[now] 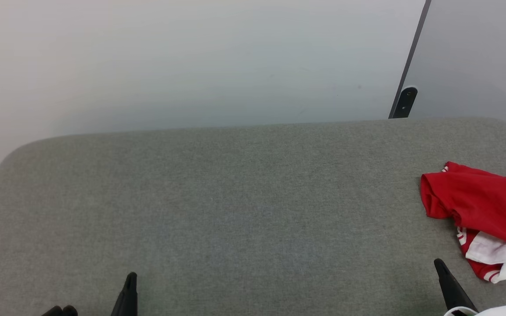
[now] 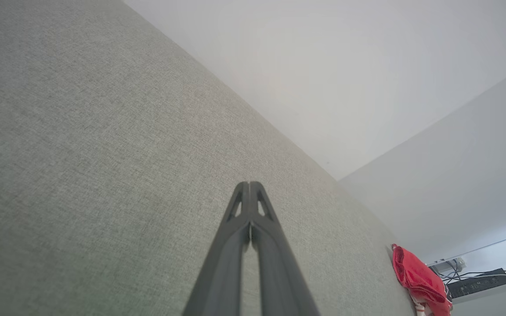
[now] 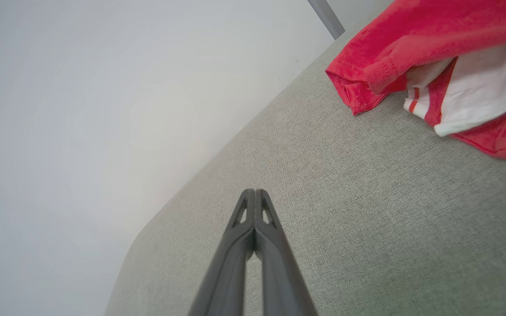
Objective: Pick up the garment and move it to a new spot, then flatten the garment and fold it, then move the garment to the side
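Scanning from the left, you find the left gripper [image 1: 131, 278] low at the near left of the grey table [image 1: 244, 188]. Its two dark fingers are pressed together with nothing between them, and the left wrist view shows the tips meeting above the table's cloth.

Further right, the right gripper [image 1: 439, 264] sits at the near edge, likewise closed tight and empty. Its tips are near the garment but apart from it.

The garment [image 1: 477, 202] lies at the far right of the table and runs out past the right edge of the head view. It is a bunched heap, not a neat packet. Red body cloth is doubled over on top, part of a black, white-outlined print shows, and a white sleeve with striped trim spills out on the near side.

How far along you are, these views cannot settle. A garment off to one side with both grippers clear of it fits a moment ahead of the pick-up. It fits the close of the job equally well, with the garment loosely folded and set aside. What you can rely on is that it lies at the side now, is not flat, and any fold in it is rough.
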`<state>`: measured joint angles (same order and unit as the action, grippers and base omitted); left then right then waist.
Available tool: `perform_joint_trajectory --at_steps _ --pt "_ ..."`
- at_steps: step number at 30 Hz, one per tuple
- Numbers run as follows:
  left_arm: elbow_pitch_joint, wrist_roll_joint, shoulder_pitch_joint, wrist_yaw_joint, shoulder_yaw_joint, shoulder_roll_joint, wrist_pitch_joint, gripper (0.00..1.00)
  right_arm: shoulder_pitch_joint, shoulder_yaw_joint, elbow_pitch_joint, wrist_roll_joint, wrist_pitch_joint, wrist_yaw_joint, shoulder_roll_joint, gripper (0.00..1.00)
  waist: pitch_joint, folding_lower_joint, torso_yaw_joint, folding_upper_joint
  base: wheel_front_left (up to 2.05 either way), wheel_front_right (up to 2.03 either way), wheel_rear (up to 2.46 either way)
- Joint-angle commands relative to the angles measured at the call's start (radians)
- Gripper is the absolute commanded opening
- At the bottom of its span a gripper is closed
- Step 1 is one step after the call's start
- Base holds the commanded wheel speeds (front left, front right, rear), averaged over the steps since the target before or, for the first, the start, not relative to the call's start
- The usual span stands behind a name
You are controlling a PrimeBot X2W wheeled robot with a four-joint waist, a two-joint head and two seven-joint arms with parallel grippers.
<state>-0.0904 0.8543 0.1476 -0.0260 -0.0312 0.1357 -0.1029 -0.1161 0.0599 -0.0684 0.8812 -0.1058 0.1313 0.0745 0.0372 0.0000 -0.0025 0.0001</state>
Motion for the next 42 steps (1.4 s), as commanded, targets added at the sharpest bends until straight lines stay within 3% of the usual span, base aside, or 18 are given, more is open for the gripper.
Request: perform_joint_trajectory --at_steps 1,42 --pt "0.003 0.04 -0.027 -0.009 0.008 0.002 0.007 0.0 0.03 0.006 0.003 0.042 0.002 0.0 0.0 0.0 -0.001 0.0 0.0 -0.0001 0.0 0.0 0.0" --pt "-0.084 0.464 -0.159 -0.066 0.063 -0.03 0.107 0.0 0.143 0.031 -0.098 0.432 -0.002 -0.001 -0.011 0.0 -0.019 0.0 0.001 -0.0001 0.0 0.0 0.0"
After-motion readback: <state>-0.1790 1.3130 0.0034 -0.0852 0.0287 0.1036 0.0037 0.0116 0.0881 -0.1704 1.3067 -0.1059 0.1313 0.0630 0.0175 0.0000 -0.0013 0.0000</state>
